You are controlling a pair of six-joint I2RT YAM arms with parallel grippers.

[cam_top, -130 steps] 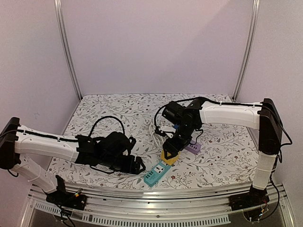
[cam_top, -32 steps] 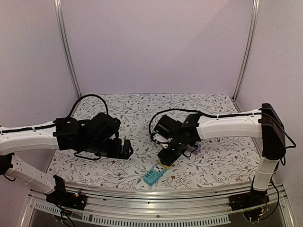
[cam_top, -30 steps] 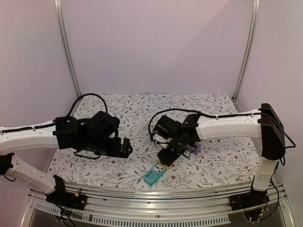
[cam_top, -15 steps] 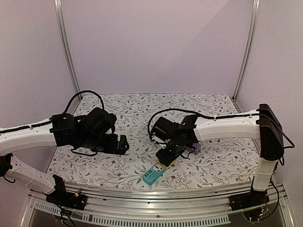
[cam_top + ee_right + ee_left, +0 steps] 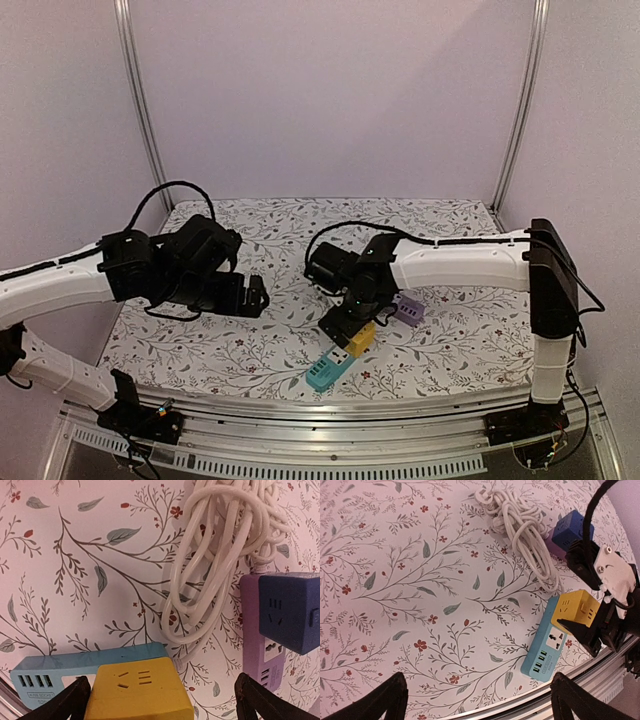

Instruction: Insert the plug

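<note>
Yellow plug cube (image 5: 140, 690) sat on the teal power strip (image 5: 55, 677) near the worktop (image 5: 395, 580) front edge, right fingers (image 5: 72, 705) spread either side of it, left fingers (image 5: 387, 702) spread well apart; judged best: withdraw straight upward, neither finger dragging the cube.

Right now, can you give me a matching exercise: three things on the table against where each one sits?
Things:
1. yellow cube
2. blue cube
3. white cable

Places:
A. lying coiled on the floral cloth
B. on the purple strip
C. on the light blue strip

Pairs: 1-C, 2-B, 3-A
</note>
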